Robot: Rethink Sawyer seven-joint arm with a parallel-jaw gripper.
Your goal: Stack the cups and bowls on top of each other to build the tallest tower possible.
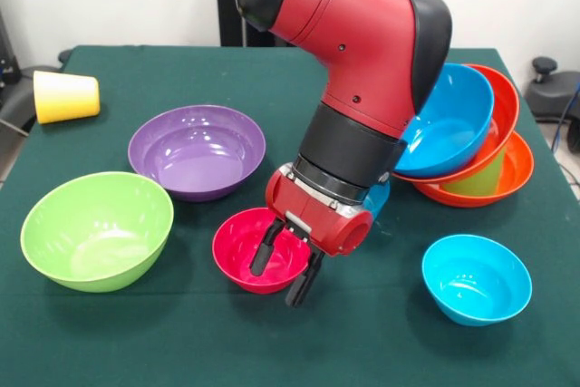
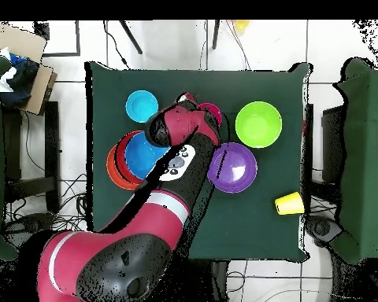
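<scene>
My gripper (image 1: 284, 269) hangs low at the table's front middle, open. One finger is inside the small pink-red bowl (image 1: 237, 253) and the other is outside its right rim. The bowl rests on the cloth. The tower (image 1: 471, 147) leans at the right: two orange bowls (image 1: 512, 169) with the light green cup (image 1: 478, 178) between them and a blue bowl (image 1: 446, 120) tilted on top. The yellow cup (image 1: 65, 97) lies on its side at the far left. In the overhead view the arm hides most of the pink-red bowl (image 2: 213, 112).
The purple bowl (image 1: 197, 151) and the lime green bowl (image 1: 97, 228) stand left of the gripper. The small cyan bowl (image 1: 476, 278) stands at the front right. A bit of blue (image 1: 377, 198) shows behind the wrist. The table is covered in green cloth (image 1: 181, 342).
</scene>
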